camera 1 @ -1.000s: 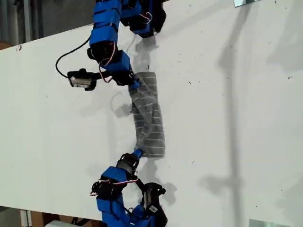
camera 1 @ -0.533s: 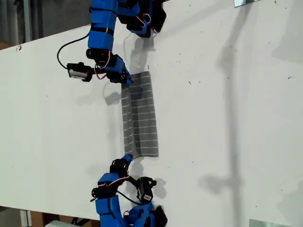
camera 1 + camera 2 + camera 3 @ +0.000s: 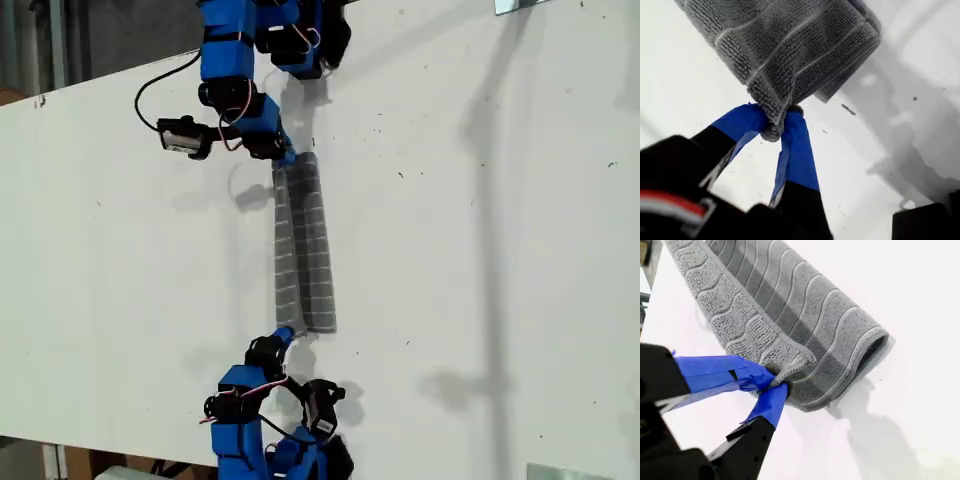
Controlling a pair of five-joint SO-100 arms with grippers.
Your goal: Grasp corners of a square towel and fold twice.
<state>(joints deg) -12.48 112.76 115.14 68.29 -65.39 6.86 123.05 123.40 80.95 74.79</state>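
Both arms stretched toward each other, first claw (image 3: 774,131) & second claw (image 3: 774,385) each pinching a corner of the towel (image 3: 303,250), pulled long over white surface (image 3: 480,250).

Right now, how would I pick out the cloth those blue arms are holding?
Look at the big white table in the exterior view: two blue arms reach in from that view's top and bottom. Stretched between them lies the towel, a long narrow folded strip pinched at each end. It is dark grey and ribbed with thin pale stripes.
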